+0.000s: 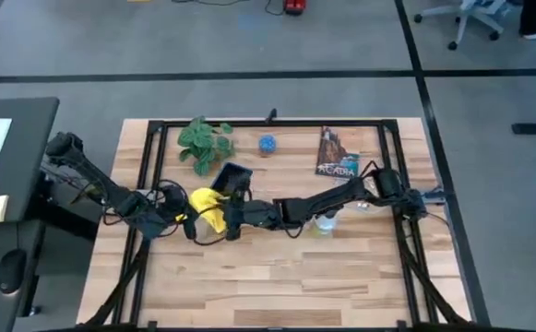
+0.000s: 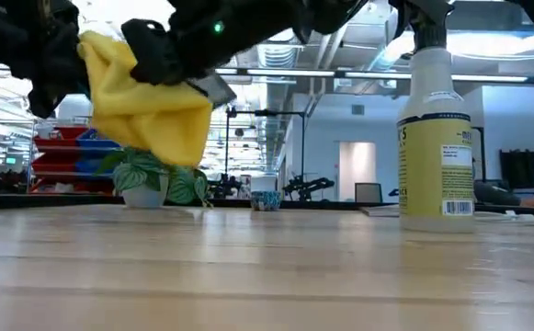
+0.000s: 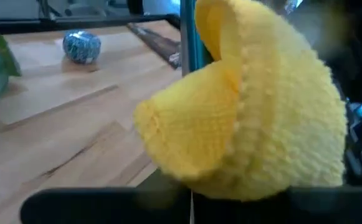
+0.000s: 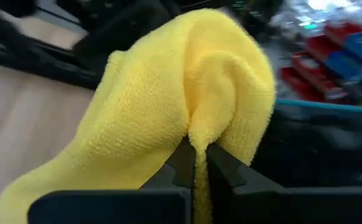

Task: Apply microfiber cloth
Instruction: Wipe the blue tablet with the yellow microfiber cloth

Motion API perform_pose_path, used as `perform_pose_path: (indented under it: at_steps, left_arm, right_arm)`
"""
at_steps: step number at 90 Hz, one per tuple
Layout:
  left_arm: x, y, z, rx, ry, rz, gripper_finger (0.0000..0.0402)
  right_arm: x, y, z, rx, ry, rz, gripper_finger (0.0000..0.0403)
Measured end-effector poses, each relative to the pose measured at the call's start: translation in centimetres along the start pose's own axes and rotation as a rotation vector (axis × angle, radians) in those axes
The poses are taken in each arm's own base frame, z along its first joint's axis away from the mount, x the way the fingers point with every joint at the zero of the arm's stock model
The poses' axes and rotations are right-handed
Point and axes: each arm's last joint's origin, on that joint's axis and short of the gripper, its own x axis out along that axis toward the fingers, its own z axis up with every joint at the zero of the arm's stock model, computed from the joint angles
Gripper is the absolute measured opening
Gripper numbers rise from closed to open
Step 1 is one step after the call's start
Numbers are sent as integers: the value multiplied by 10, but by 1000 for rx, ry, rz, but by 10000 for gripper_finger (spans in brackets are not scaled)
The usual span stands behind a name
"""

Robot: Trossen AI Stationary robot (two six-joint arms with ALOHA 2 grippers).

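In the high view we find the yellow cloth [image 1: 209,208] left of centre, lifted clear of the counter [image 1: 277,277] and caught by the right arm alone: the left pincer [image 1: 181,219] holds the tablet from the frame's left, the right pincer [image 1: 230,219] the cloth from the frame's right, so the cloth lies straight ahead of each. The tablet [image 1: 232,177] lies just above the cloth in the frame, angled, and we judge the coming move must carry the cloth that way. The right pincer is pressed together on a fold. The left is closed on the tablet. The cloth hangs bunched and soft, its knit fuzzy.
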Motion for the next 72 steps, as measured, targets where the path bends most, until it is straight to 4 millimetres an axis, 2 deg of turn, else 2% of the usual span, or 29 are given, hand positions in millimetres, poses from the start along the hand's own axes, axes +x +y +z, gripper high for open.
perform_pose_path:
  at_steps: [20,45,54,72]
  left_arm:
    - [0,0,0,-14,13,-10,11]
    - [1,-1,-4,3,49,-22,11]
    - [1,-1,-3,10,54,-26,11]
    - [0,-1,-4,19,56,-25,11]
  right_arm:
    - [-6,-27,11,-100,98,-262,0]
    - [-1,-45,1,-140,274,-510,0]
    - [0,-46,-2,-141,284,-514,0]
    - [-5,-30,2,-50,188,-372,0]
